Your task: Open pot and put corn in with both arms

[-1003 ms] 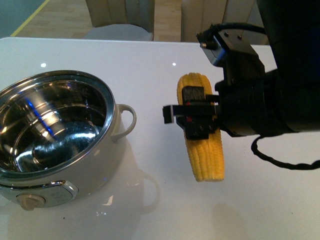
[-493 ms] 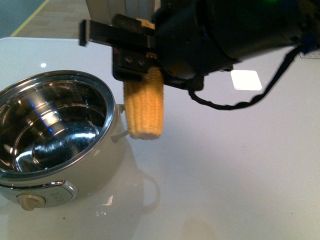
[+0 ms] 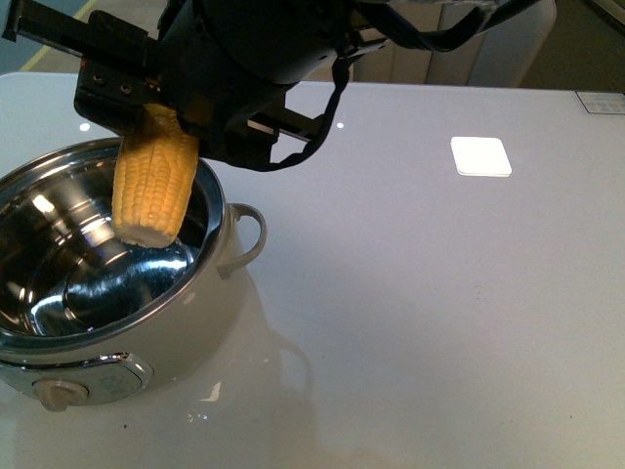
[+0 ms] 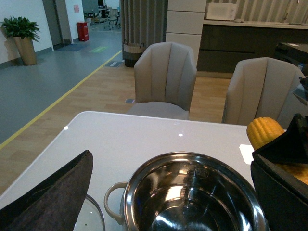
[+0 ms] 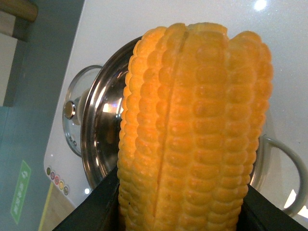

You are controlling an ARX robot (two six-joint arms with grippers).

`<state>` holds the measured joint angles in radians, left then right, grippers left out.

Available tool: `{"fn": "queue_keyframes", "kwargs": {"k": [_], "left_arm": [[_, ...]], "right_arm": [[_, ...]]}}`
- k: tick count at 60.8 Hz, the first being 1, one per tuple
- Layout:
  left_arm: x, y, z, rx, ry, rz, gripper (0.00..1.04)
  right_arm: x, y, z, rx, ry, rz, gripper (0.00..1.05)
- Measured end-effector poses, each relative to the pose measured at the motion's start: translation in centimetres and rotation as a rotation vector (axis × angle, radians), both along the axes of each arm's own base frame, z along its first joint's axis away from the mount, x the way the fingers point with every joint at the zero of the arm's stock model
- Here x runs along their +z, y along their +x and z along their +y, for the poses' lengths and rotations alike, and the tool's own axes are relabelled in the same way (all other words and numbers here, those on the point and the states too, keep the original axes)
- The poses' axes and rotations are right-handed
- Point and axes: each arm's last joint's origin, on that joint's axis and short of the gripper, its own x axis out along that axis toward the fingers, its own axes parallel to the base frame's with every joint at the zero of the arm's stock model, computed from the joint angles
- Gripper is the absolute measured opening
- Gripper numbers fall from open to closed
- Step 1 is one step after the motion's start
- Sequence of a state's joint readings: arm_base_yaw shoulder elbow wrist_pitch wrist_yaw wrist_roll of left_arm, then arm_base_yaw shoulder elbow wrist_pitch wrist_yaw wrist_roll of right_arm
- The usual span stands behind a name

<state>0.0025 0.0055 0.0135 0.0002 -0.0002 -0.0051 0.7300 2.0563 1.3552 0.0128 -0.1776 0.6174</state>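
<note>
The right end effector (image 3: pixel 146 109) has moved since a moment ago. It was out over the bare tabletop (image 3: pixel 439 293) beside the pot's loop handle, and now it is over the open pot (image 3: pixel 213 293). The corn (image 3: pixel 148 186) has come along with it. That means the carry looks almost done, and I think the only part left is to lower the corn and let it go. The lid (image 5: pixel 77 115) is already off. It lies flat on the tabletop on the far side of the pot from this end effector. The right end effector is squeezed tight on the top part of the corn. The corn slants down from it, with the flat cut end at the bottom. That end is just inside the rim, above the shiny bowl, and it does not touch the bottom yet. The pot sits right under the end effector, a little toward the robot. The left end effector (image 4: pixel 171 159) seems to be spread wide and holds nothing. The pot is just in front of it, and the lid lies under one of its fingers (image 4: pixel 57 192).
</note>
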Motion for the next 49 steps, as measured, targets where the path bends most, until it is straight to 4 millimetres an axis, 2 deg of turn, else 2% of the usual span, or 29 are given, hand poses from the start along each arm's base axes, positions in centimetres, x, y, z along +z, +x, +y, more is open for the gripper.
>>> {"fn": "queue_keyframes", "kwargs": {"k": [24, 39, 49], "left_arm": [[0.0, 0.0, 0.0, 0.000, 0.000, 0.000, 0.98], [0.0, 0.0, 0.0, 0.000, 0.000, 0.000, 0.98], [0.0, 0.0, 0.0, 0.000, 0.000, 0.000, 0.98]], "right_arm": [[-2.3, 1.8, 4.8, 0.061, -0.056, 0.111, 0.49], [-2.7, 2.8, 6.0, 0.066, -0.061, 0.125, 0.54], [-3.3, 3.0, 6.2, 0.060, -0.059, 0.149, 0.66]]}}
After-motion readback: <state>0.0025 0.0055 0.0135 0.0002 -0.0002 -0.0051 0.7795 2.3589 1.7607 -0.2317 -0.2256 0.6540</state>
